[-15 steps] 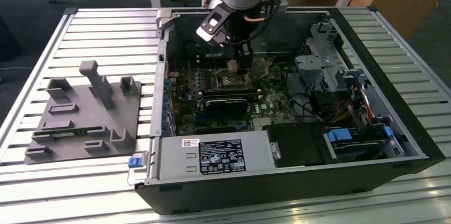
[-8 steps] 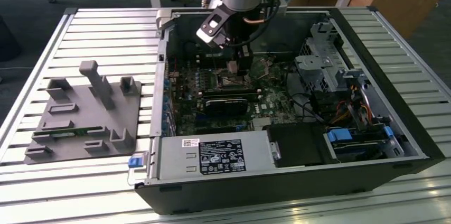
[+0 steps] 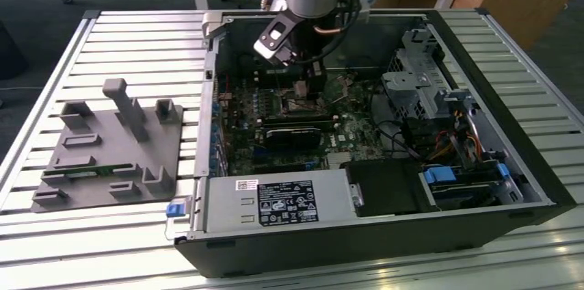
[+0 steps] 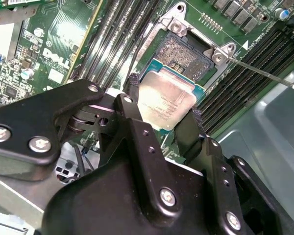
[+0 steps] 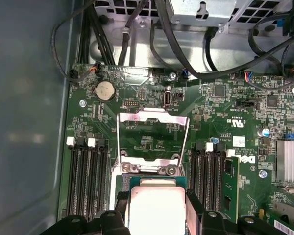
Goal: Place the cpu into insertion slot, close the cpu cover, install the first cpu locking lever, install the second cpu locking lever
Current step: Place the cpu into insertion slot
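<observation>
In the exterior view my gripper (image 3: 306, 90) reaches down into the open computer case, over the motherboard. In both wrist views it is shut on the cpu (image 4: 167, 104), a pale tan-silver square chip, with one black finger (image 4: 134, 93) on each side. The chip hangs low and overlaps the near edge of the insertion slot (image 4: 184, 55), a dark socket with a silvery rim. In the first wrist view the cpu (image 5: 157, 208) lies between the fingertips (image 5: 193, 203), and the cpu cover (image 5: 152, 116), a silvery frame, is swung open beyond it. A thin metal locking lever (image 4: 260, 72) sticks out sideways from the socket.
Black memory slots (image 5: 85, 176) flank the socket on both sides. Dark cables (image 5: 176, 44) run across the case wall past the board. In the exterior view, a grey fixture tray (image 3: 109, 146) sits on the slatted table at the left and a drive cage (image 3: 420, 81) stands at the right.
</observation>
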You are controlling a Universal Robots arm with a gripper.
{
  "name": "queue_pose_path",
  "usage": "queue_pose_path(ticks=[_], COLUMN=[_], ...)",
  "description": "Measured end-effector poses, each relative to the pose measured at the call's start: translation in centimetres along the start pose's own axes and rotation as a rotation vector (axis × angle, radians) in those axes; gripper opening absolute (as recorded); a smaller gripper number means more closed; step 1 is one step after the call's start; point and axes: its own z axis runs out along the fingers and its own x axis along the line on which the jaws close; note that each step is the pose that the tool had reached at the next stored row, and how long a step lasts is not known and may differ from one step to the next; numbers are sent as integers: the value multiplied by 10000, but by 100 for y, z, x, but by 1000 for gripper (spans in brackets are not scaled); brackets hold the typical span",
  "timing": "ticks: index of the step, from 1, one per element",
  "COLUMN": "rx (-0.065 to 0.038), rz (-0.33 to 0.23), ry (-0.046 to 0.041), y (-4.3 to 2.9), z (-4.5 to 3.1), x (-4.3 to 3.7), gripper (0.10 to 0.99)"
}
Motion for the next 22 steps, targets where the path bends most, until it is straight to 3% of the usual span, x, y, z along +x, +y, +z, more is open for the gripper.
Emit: queue_pose_path(ticks=[22], rx=[-3], rz=[-1], ry=[-3], y=[-37], z=[102], x=[5], gripper=[541])
